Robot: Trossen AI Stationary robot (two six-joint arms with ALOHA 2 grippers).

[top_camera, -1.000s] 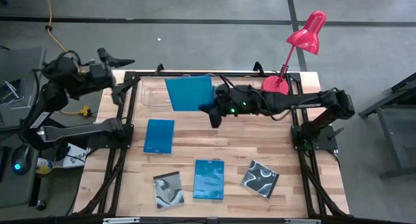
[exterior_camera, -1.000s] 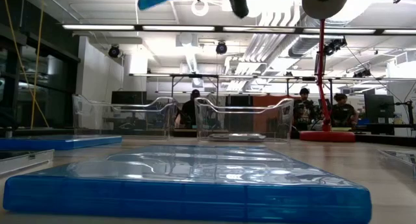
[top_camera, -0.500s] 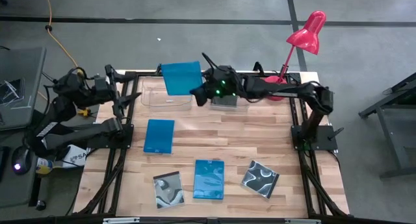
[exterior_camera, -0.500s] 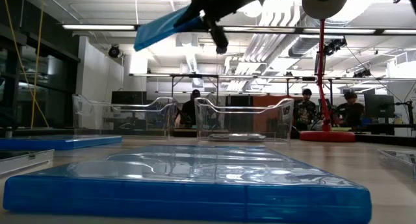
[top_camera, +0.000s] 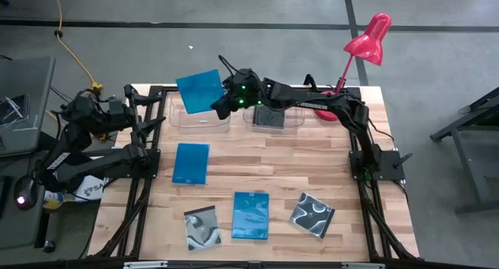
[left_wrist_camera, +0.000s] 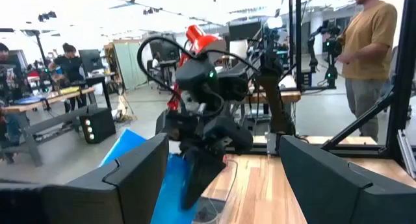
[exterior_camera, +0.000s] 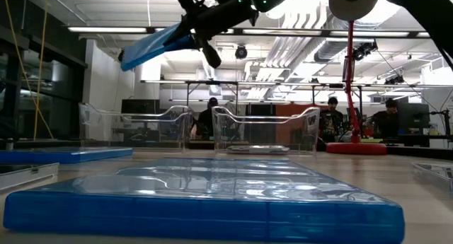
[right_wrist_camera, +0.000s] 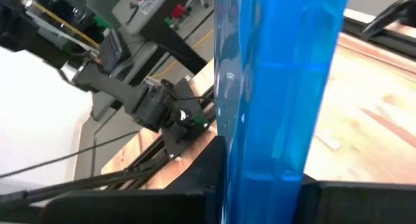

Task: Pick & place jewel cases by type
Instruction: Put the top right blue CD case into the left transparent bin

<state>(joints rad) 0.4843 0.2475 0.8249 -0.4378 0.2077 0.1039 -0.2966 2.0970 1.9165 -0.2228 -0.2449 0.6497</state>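
I note one blue case (top_camera: 198,90) airborne, tilted, over far-left tub. Second blue case (top_camera: 191,162) flat, left-centre. Third blue case (top_camera: 251,215) flat, near centre. Swirl-cover black cases flat: near-left (top_camera: 202,227), near-right (top_camera: 313,214). Another case (top_camera: 270,118) inside far-centre tub.

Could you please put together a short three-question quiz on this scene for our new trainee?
1. True or false: the right end effector holds a blue case in the air above the left clear tub.
2. How many cases lie flat on the table outside the tubs? A) three B) four C) six
3. Fill in: the case already inside the right tub is ____ in colour.

Key: 1 true; 2 B, two blue and two with grey swirl covers; 3 black.
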